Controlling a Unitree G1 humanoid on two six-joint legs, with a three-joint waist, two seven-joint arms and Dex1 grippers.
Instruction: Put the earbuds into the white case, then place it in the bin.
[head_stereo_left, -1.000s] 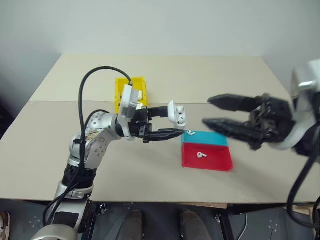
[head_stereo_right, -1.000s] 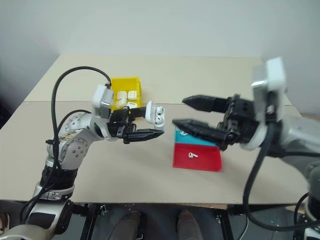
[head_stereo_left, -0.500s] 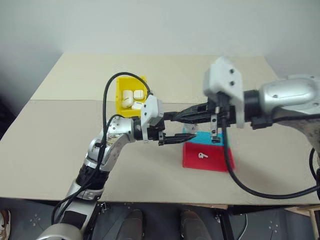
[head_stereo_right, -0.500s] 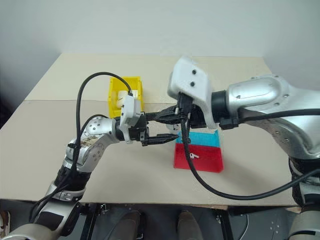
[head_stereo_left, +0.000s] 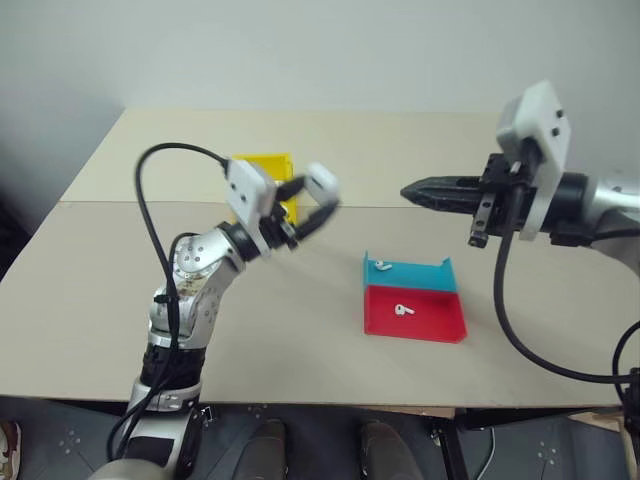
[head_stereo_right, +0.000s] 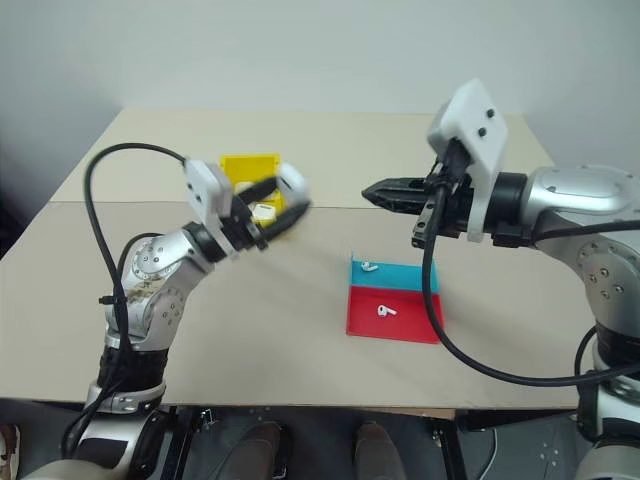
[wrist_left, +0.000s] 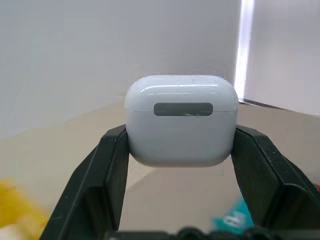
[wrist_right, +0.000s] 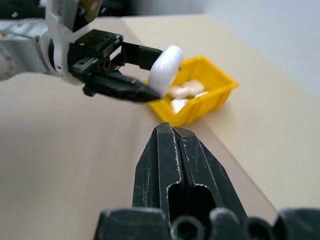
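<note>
Motion-blurred white case (head_stereo_left: 322, 183) and left gripper (head_stereo_left: 312, 205); bin (head_stereo_left: 262, 163) partly hidden behind them.

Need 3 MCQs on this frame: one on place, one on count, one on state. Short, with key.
1. Where is the white case?
A. In the yellow bin
B. Between the left gripper's fingers
C. On the red and teal tray

2. How many earbuds lie on the tray?
A. None
B. One
C. Two

3. What state is the right gripper in?
A. Shut, holding nothing
B. Wide open
C. Shut on an earbud

Key: 1 B, the left wrist view shows the case clamped between the two black fingers of the left gripper, lid closed. 2 C, one earbud is on the teal half and another earbud on the red half. 3 A, the right wrist view shows its fingers pressed together with nothing between them.
</note>
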